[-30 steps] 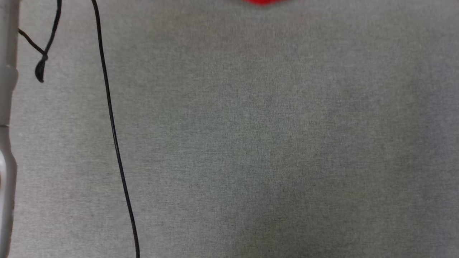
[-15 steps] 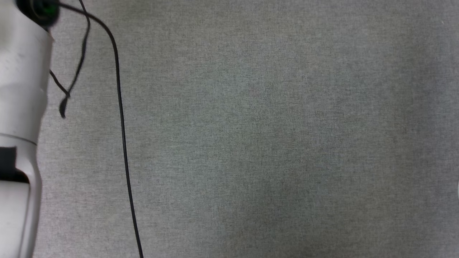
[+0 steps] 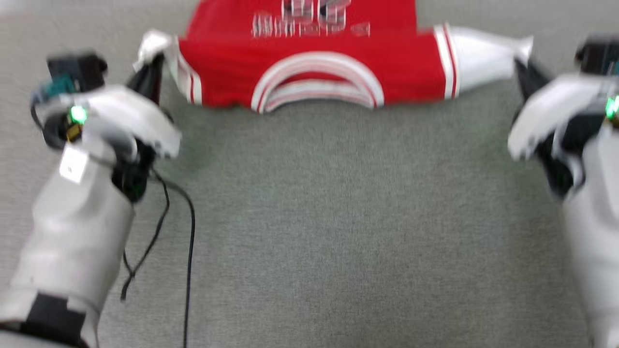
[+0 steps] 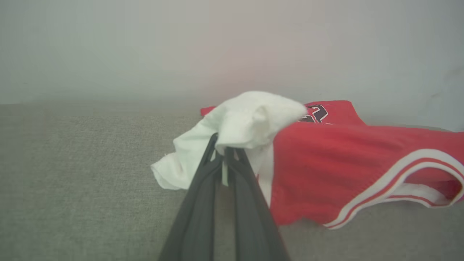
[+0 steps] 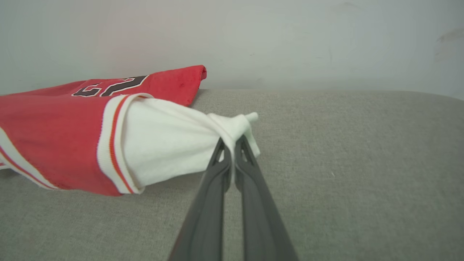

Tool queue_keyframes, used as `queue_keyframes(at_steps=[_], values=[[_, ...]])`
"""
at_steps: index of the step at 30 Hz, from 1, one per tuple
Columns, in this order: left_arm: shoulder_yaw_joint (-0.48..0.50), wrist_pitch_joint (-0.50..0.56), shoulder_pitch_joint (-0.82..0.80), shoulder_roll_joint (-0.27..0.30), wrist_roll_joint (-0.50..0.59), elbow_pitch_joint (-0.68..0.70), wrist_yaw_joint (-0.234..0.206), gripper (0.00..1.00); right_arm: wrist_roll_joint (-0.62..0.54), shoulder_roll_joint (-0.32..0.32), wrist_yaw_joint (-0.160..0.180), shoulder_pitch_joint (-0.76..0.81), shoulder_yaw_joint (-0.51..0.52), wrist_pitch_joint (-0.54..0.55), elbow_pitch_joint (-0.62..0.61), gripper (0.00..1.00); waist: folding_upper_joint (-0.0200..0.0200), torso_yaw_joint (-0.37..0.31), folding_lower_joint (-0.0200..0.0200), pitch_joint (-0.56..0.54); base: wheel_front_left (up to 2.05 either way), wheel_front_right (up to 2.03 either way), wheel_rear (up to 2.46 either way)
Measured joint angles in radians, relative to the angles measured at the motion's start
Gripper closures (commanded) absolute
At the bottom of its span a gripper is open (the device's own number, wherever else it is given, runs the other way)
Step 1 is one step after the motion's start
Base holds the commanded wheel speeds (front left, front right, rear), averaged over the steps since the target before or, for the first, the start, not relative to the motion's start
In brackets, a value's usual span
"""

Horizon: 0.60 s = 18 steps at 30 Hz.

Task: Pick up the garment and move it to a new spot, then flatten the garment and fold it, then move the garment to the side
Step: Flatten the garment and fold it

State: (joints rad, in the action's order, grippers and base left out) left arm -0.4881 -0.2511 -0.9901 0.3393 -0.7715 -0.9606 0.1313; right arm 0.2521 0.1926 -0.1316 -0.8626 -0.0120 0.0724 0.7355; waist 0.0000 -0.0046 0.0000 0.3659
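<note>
Wrist views show left hand [image 4: 222, 146] and right hand [image 5: 232, 145] each clamped on a white sleeve [image 5: 170, 152]. The head view, earlier just bare table [image 3: 338, 217], now takes in the garment [image 3: 314, 72].

I note the grey fabric surface [image 3: 338, 232] lies open between my left forearm [image 3: 72, 232] and right forearm [image 3: 595, 232]. Obstructions: the jersey [image 3: 217, 72] stretched across the far side, a black cable [image 3: 191, 251] trailing beside the left forearm, and a pale wall [image 5: 290, 43] behind the jersey.

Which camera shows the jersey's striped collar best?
Head view: the whole collar arc shows, though blurred. The left wrist view gives part of it, sharp but side-on; the right wrist view, a sliver at its left edge.
</note>
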Motion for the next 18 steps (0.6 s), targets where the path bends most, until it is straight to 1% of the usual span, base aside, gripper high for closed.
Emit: queue_keyframes(at_steps=[6, 8, 12, 15, 18], values=[[0.012, -0.009, 0.199, 0.032, -0.008, 0.088, -0.001, 1.00, 0.037, 0.013, 0.000, 0.256, -0.012, 0.039, -0.132, 1.00, 0.0000, 0.008, -0.0002, -0.117, 0.00, 0.00, 0.00], [0.021, -0.009, 0.275, 0.041, -0.004, 0.140, -0.015, 1.00, 0.045, 0.013, 0.000, 0.345, -0.001, 0.063, -0.195, 1.00, 0.0000, 0.010, -0.0002, -0.156, 0.00, 0.00, 0.00], [0.030, -0.009, 0.435, 0.057, 0.003, 0.257, -0.055, 1.00, 0.043, 0.010, 0.000, 0.537, 0.048, 0.114, -0.340, 1.00, 0.0000, 0.014, -0.0003, -0.227, 0.00, 0.00, 0.00], [0.027, -0.007, 0.555, 0.074, 0.001, 0.348, -0.094, 1.00, 0.028, -0.017, 0.000, 0.674, 0.101, 0.160, -0.453, 1.00, 0.0000, 0.019, -0.0004, -0.272, 0.00, 0.00, 0.00], [0.031, 0.017, 0.667, 0.107, -0.012, 0.447, -0.143, 1.00, 0.010, -0.050, 0.000, 0.795, 0.151, 0.205, -0.559, 1.00, 0.0000, 0.021, -0.0003, -0.309, 0.00, 0.00, 0.00]])
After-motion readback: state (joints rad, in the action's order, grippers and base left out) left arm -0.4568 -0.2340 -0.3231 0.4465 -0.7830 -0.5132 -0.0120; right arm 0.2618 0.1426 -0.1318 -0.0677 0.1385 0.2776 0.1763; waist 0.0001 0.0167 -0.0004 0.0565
